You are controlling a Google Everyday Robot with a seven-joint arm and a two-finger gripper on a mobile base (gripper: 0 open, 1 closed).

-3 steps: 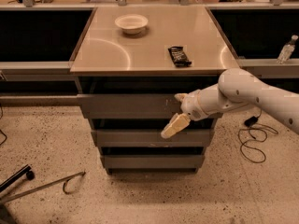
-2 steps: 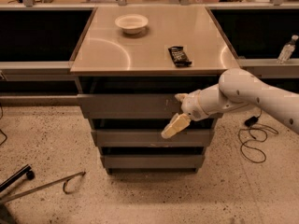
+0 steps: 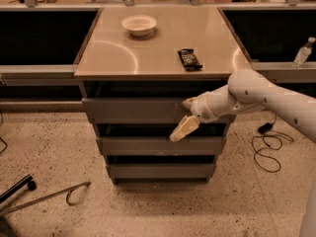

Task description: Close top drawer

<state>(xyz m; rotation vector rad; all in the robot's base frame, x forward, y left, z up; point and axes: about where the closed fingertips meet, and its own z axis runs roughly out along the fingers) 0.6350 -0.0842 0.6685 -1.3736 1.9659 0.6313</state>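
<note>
The top drawer (image 3: 131, 110) is the wide grey front just under the tabletop (image 3: 158, 43) of the cabinet. It stands out a little past the tabletop's front edge, with a dark gap above it. My gripper (image 3: 184, 116) is at the right part of that front panel, coming in from the right on the white arm (image 3: 256, 93). Its fingers are spread: one cream finger (image 3: 180, 129) points down and left over the gap below the drawer, and the other fingertip (image 3: 188, 102) is against the panel. It holds nothing.
Two more grey drawer fronts (image 3: 160, 145) sit below. A white bowl (image 3: 139, 23) and a black bar-shaped packet (image 3: 189, 59) lie on the tabletop. A bottle (image 3: 302, 52) stands at the right. Cables (image 3: 266, 149) and a metal hook (image 3: 59, 197) lie on the speckled floor.
</note>
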